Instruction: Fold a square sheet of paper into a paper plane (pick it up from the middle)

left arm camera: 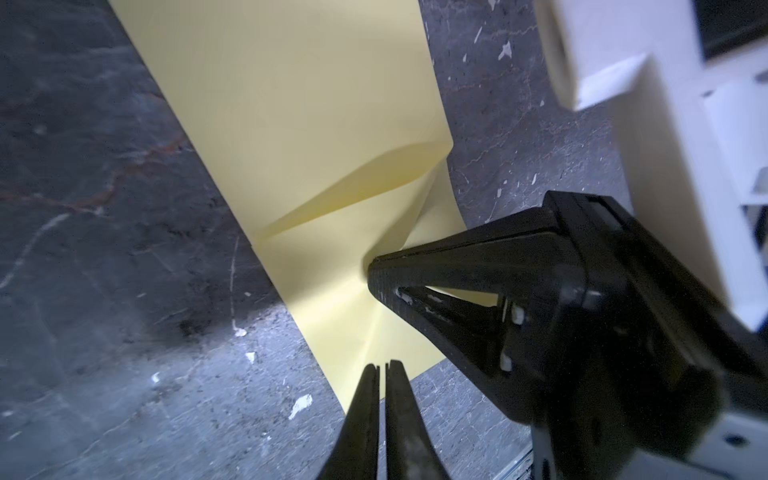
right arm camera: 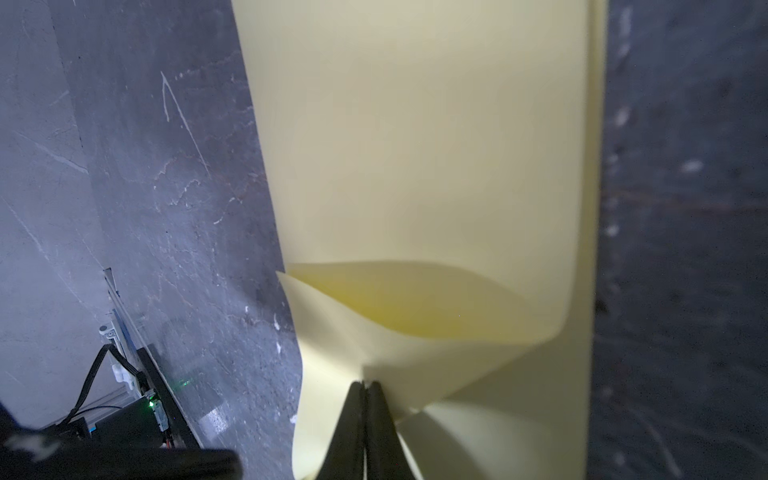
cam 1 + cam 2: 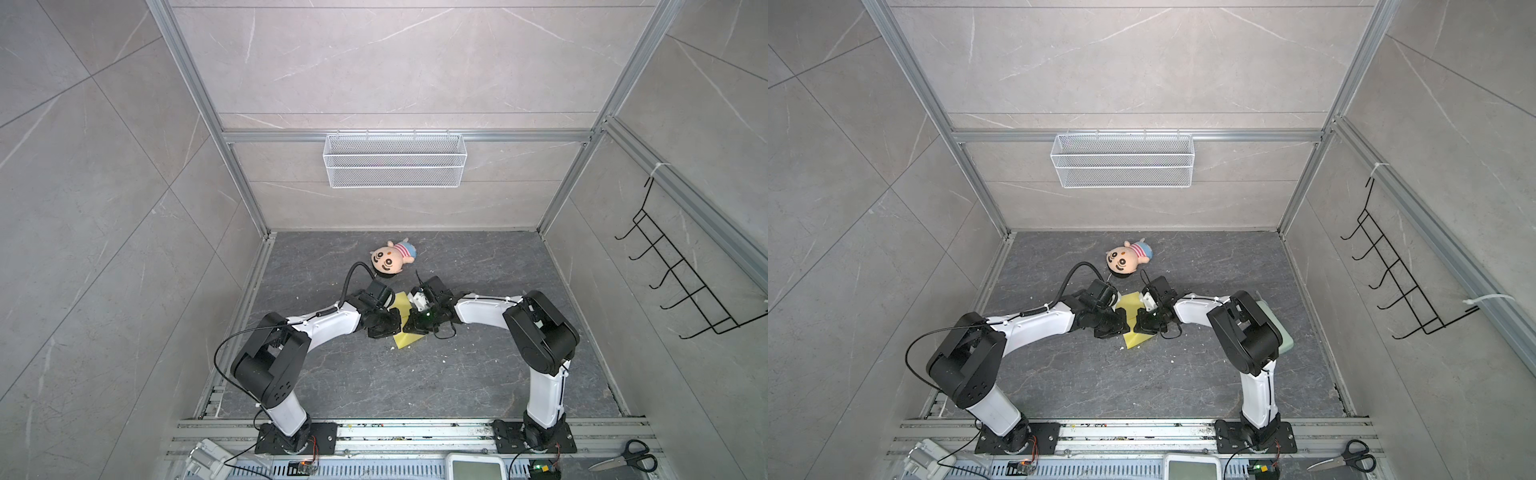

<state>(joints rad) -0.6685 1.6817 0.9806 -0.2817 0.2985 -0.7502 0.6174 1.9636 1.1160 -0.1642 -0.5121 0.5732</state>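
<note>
The pale-yellow square sheet of paper [image 3: 406, 341] lies on the dark floor between my two grippers, folded over into a longer strip. No paper plane shape is in view. In the right wrist view, my right gripper [image 2: 365, 384] is shut on the paper [image 2: 415, 166], and folds fan out from its tips. The left wrist view shows that same gripper [image 1: 373, 270] pinching a raised ridge of the sheet [image 1: 291, 104]. My left gripper [image 1: 382, 365] is shut but for a hairline slit. Its tips hover over the paper's near edge with nothing seen between them. Both grippers [image 3: 392, 326] [image 3: 409, 325] nearly meet.
A plush doll [image 3: 392, 259] lies just behind the grippers. A white wire basket [image 3: 395, 160] hangs on the back wall and a black hook rack [image 3: 681, 282] on the right wall. A pale green pad [image 3: 1281, 332] sits behind the right arm. Scissors [image 3: 627, 457] lie front right.
</note>
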